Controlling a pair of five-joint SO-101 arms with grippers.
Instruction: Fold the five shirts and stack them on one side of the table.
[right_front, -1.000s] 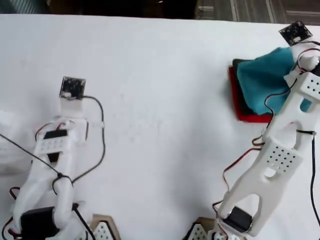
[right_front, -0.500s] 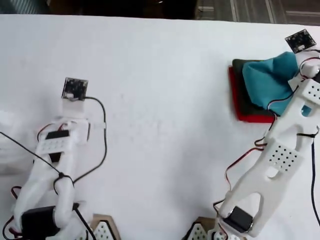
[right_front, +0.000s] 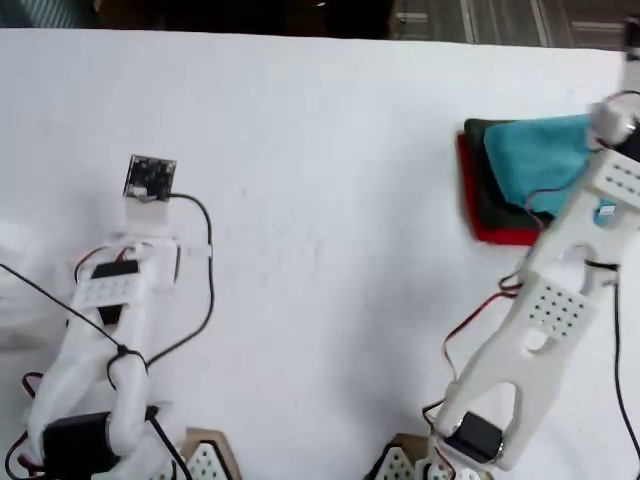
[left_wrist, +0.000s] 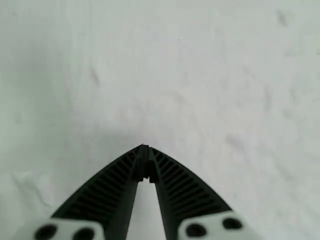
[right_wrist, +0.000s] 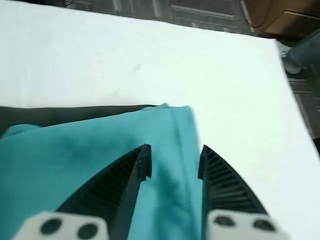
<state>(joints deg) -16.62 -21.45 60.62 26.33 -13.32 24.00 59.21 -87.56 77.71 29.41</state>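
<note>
White table (right_front: 300, 120): broad bare surface across the centre and far side. The shirt stack lies near the right edge, with the teal shirt (right_front: 535, 160) on top, a dark shirt (right_front: 495, 205) beneath and a red shirt (right_front: 465, 190) lowest, its border showing on the inward side. Right gripper (right_wrist: 175, 156) is over the teal shirt's edge, jaws parted, gripping nothing. Left gripper (left_wrist: 144, 152) is low over bare table on the left side, jaws pressed together, empty.
</note>
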